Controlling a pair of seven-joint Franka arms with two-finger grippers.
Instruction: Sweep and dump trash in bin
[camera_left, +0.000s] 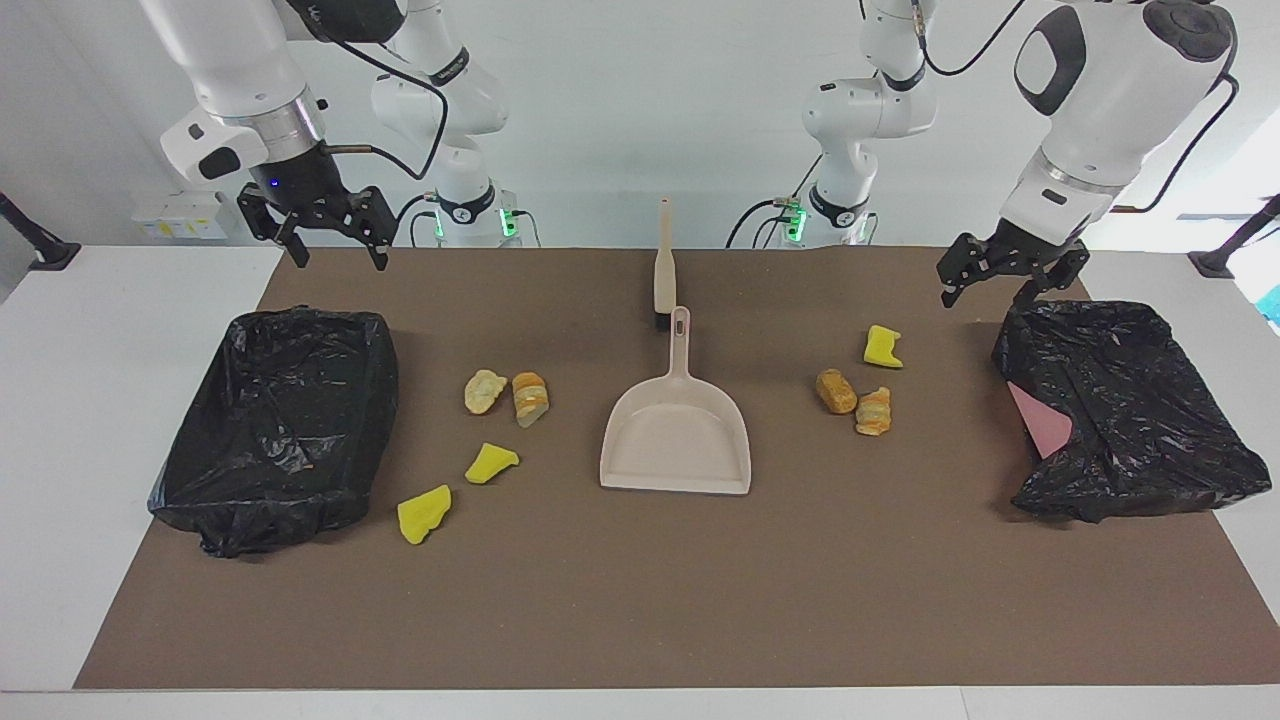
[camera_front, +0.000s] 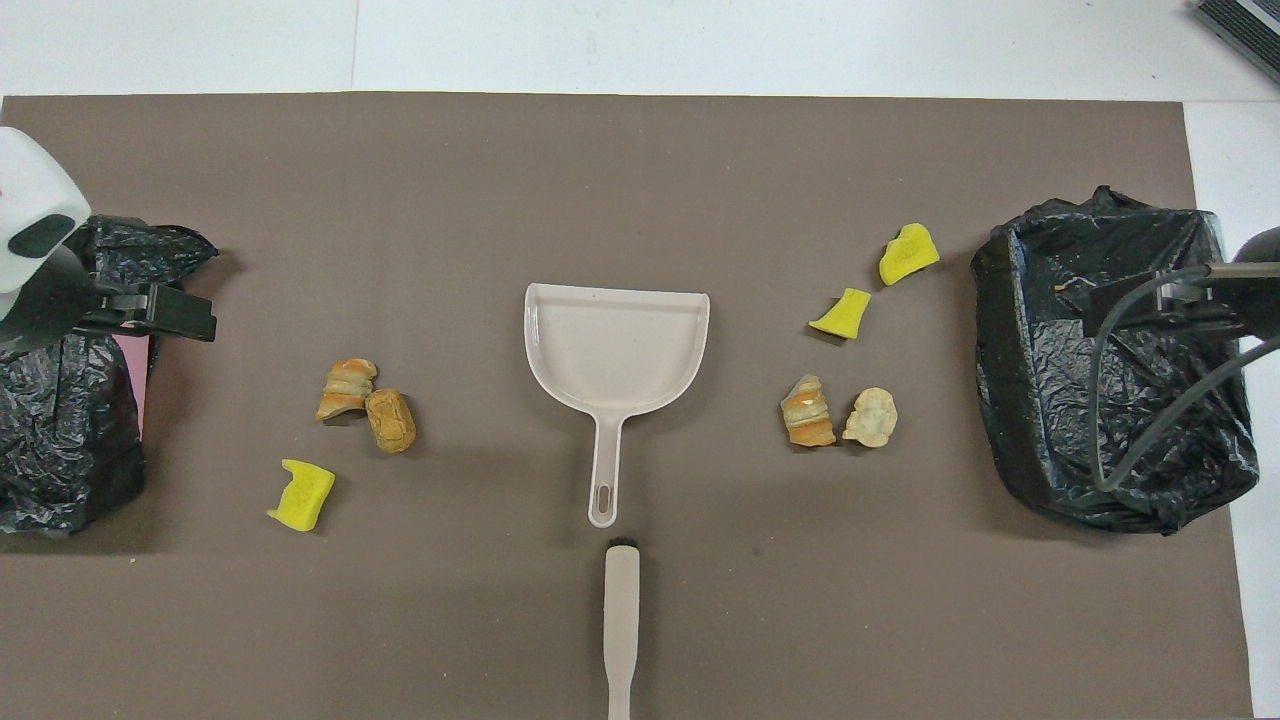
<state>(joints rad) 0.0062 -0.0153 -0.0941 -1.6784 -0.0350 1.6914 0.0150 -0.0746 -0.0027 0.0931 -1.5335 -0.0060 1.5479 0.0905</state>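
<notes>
Trash lies scattered on the brown mat (camera_left: 640, 600) that covers the bench, in two groups on either side of the beige dustpan (camera_left: 676, 440). Toward the right arm's end are four pieces: a pale bread lump (camera_left: 485, 391) touching a striped orange roll (camera_left: 530, 398), and farther from the robots two yellow sponge chunks, one (camera_left: 491, 463) near the other (camera_left: 424, 514). Toward the left arm's end are three: a brown bread lump (camera_left: 836, 391) touching another striped roll (camera_left: 873, 411), and a yellow sponge piece (camera_left: 882, 346) a little nearer to the robots.

The dustpan sits flat in the middle of the mat, its handle pointing toward the robots. Just past the handle's end lies the brush (camera_left: 663, 272), in line with it and not quite touching.

A bin lined with a black bag (camera_left: 280, 425) stands at the right arm's end of the mat, its mouth open upward. At the left arm's end another black-bagged bin (camera_left: 1125, 410) shows a patch of pink on the side facing the trash.

The right claw (camera_left: 335, 245) hangs in the air over the open-mouthed bin, its fingers spread apart and holding nothing. The left claw (camera_left: 995, 282) hovers above the trash-facing edge of the pink-sided bin, also open and empty.
</notes>
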